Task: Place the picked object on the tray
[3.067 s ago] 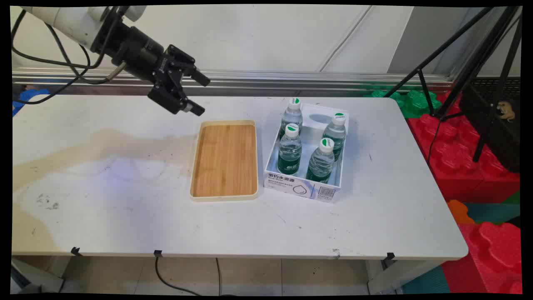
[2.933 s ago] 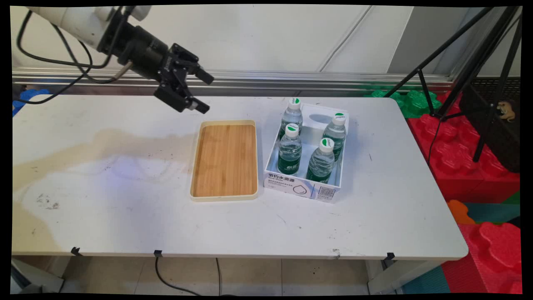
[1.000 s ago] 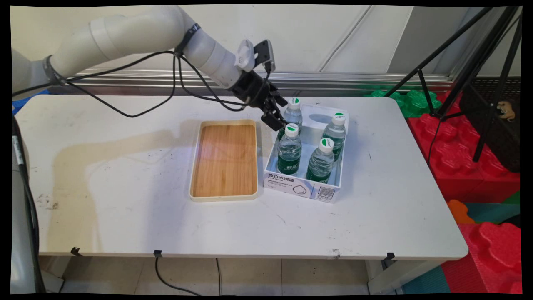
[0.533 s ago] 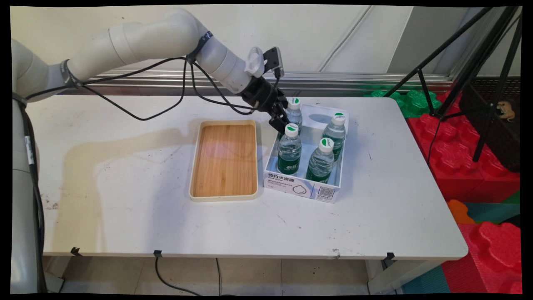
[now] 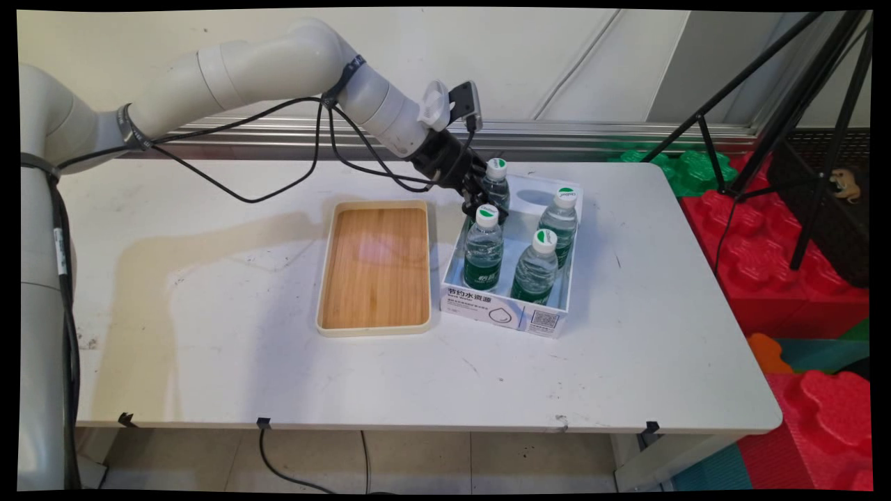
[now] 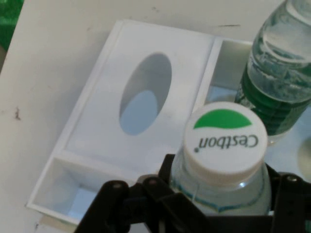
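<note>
The gripper (image 5: 482,197) is reaching into the far left corner of the white box (image 5: 507,313), its jaws sitting either side of the far left bottle (image 6: 221,170) just below the cap (image 6: 225,141); whether they are pressing on it or only flanking it, I cannot tell. That bottle is standing upright in the box with three other bottles, probably kept from tipping by the walls. The wooden tray (image 5: 376,268) is lying bare just left of the box on the counter (image 5: 209,334).
</note>
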